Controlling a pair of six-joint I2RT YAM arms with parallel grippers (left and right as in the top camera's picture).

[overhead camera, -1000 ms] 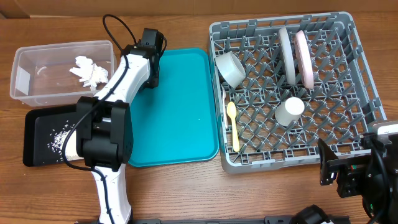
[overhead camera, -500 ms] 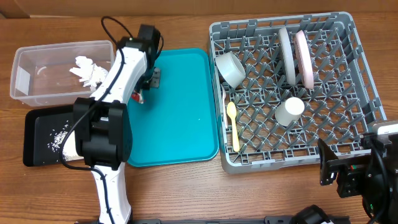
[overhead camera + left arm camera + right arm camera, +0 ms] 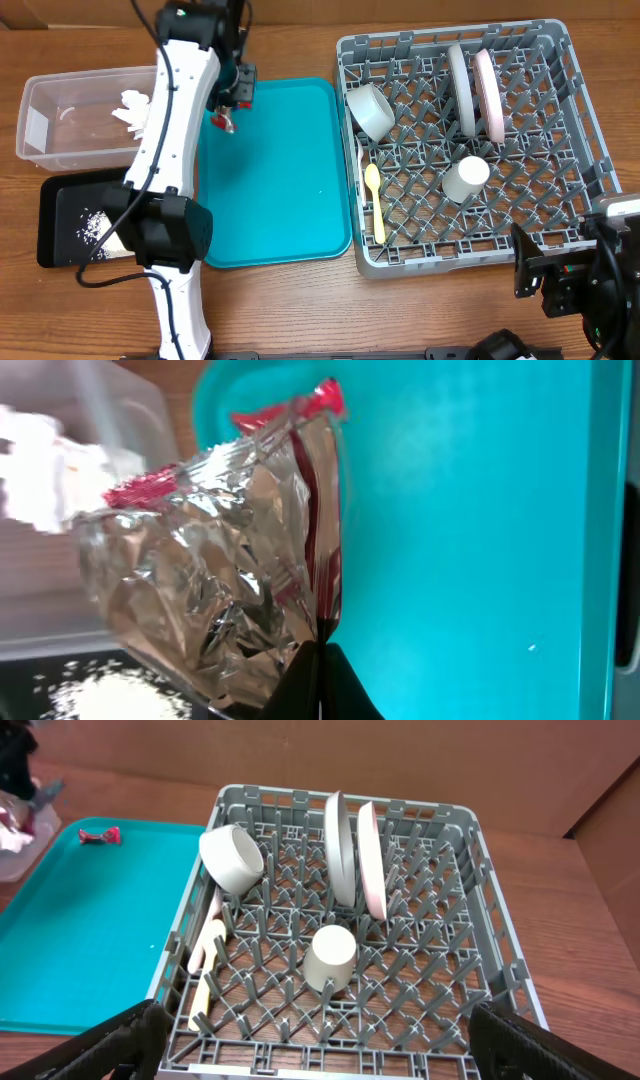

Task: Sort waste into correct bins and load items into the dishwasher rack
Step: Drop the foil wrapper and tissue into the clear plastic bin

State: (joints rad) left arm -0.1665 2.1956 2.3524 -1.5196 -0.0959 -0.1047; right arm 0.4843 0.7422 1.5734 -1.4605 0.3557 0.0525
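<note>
My left gripper (image 3: 235, 95) (image 3: 320, 660) is shut on a crumpled red-and-silver wrapper (image 3: 220, 570) (image 3: 222, 122), held above the far left corner of the teal tray (image 3: 280, 180), beside the clear tub (image 3: 100, 72). A white napkin (image 3: 140, 112) lies in the tub. The black tray (image 3: 65, 205) holds rice-like grains (image 3: 93, 225). The dishwasher rack (image 3: 470, 262) carries a bowl (image 3: 370, 110), two upright plates (image 3: 460, 88) (image 3: 490, 95), a cup (image 3: 465, 180) and a yellow spoon (image 3: 375, 205). My right gripper (image 3: 320, 1060) (image 3: 522, 262) stands open at the rack's near edge, with nothing in it.
The tub and the black tray sit one behind the other left of the teal tray, and the rack lies close on its right. My left arm (image 3: 170, 150) stretches over the teal tray's left edge. Bare wooden table (image 3: 300, 310) runs along the front.
My left gripper shut on the wrapper at the tray's far left corner. It then lifted the wrapper and carried it toward the far edge of the table. The right arm has not moved.
</note>
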